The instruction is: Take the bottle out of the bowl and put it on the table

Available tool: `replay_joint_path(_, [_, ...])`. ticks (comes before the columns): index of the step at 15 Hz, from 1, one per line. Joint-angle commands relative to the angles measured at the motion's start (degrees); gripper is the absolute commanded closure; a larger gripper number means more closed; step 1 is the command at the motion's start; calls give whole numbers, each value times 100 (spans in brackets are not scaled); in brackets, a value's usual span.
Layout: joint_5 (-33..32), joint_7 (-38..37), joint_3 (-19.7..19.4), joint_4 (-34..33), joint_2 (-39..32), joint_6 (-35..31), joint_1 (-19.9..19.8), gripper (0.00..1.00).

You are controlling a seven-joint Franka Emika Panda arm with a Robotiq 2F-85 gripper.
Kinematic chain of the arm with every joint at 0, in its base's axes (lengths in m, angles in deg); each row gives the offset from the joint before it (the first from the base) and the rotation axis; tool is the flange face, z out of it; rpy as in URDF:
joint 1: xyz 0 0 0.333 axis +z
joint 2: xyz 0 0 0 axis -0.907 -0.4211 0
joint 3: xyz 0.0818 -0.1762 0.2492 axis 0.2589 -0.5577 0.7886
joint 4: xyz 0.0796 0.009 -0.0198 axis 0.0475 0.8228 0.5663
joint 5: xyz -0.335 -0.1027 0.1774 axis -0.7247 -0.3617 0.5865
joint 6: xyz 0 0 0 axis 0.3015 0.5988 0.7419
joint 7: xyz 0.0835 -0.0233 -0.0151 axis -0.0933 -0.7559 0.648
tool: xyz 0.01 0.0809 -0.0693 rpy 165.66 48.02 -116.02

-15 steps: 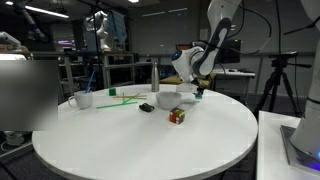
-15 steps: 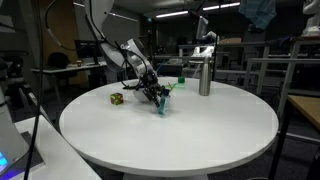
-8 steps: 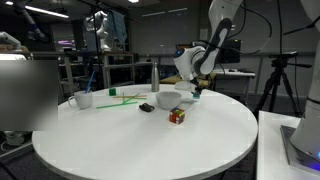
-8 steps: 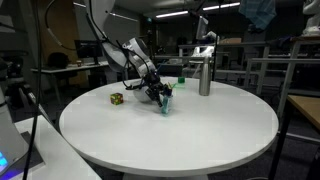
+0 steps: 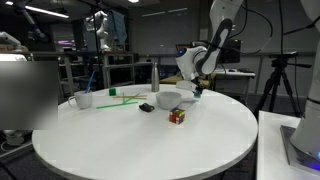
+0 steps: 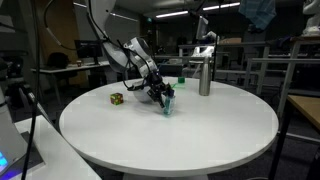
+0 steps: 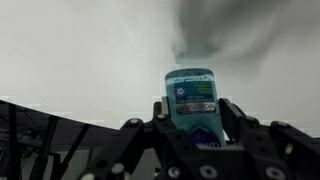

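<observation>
In the wrist view my gripper (image 7: 195, 122) is shut on the small blue-green bottle (image 7: 192, 100), which stands between the fingers over the white table top (image 7: 80, 50). In an exterior view the gripper (image 6: 166, 100) holds the bottle (image 6: 168, 104) low at the table (image 6: 170, 135), to the right of the bowl, which the arm hides there. In an exterior view the white bowl (image 5: 171, 100) sits on the table (image 5: 140, 140) and the gripper (image 5: 199, 93) is just to its right. I cannot tell whether the bottle touches the table.
A coloured cube (image 5: 177, 116) lies in front of the bowl; it also shows as (image 6: 116, 99). A tall grey metal bottle (image 6: 204, 75) stands behind. A white cup with a blue stick (image 5: 85, 99) sits toward the far edge, and a dark small object (image 5: 146, 107) sits beside the bowl.
The gripper with the bottle has barely moved.
</observation>
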Motion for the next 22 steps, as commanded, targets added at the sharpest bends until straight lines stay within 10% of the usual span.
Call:
replay_joint_path(1, [-193, -176, -96, 30, -30, -212, -97, 72])
replay_joint_path(22, [-808, -335, -180, -85, -308, -20, -88, 72])
